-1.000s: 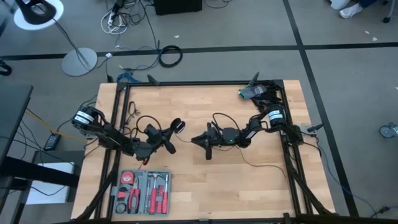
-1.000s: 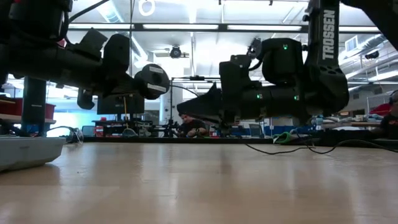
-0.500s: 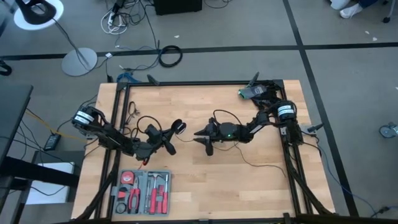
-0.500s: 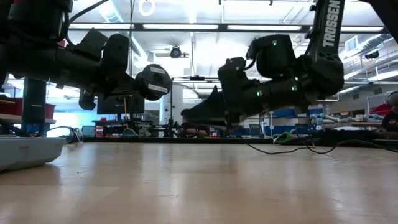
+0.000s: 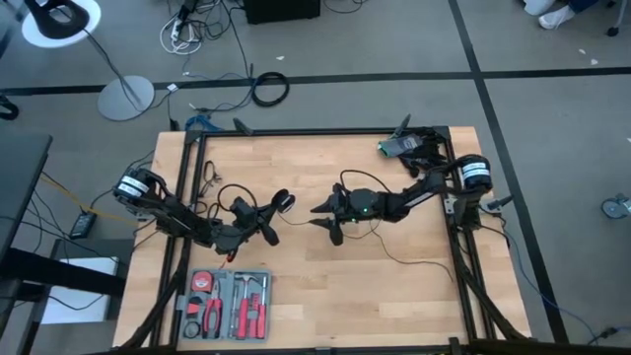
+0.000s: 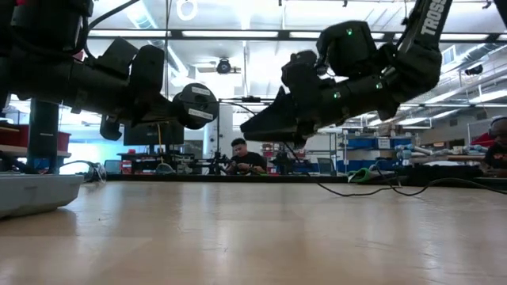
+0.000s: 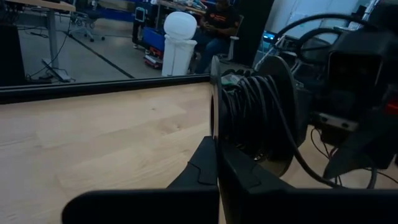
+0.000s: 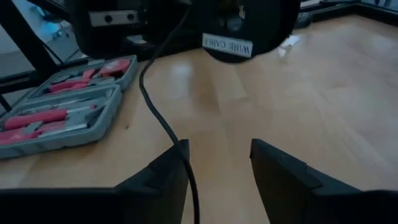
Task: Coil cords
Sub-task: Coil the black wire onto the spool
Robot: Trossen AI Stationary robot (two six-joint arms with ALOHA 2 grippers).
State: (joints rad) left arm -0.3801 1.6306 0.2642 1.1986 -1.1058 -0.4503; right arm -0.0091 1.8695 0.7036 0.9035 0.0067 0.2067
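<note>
Pale wooden boards make up the table [image 5: 325,286], which sits in a black frame on a grey workshop floor. From above, the left gripper [image 5: 273,212] is left of centre with a round black spool [image 5: 283,200] at its tip, and the right gripper [image 5: 323,215] faces it from just right of centre, the two apart. The cord [image 5: 419,262], thin and black, trails from the right gripper toward the right across the boards in a loose curve. The left wrist view shows what the overhead one cannot: the spool [image 7: 255,118] is wound thick with black cord and pinched edge-on between the fully closed fingers [image 7: 205,165]. The right wrist view shows that arm's fingers [image 8: 280,171] parted to about half their spread, the cord [image 8: 161,121] running slack beside one of them and not pinched, and a white label on the spool [image 8: 236,28] ahead. It also shows a grey case of red-handled tools [image 8: 62,102], lying on the table's near left. From table height both grippers hang clear of the wood, and a seated person [image 6: 238,158] shows far behind them.
</note>
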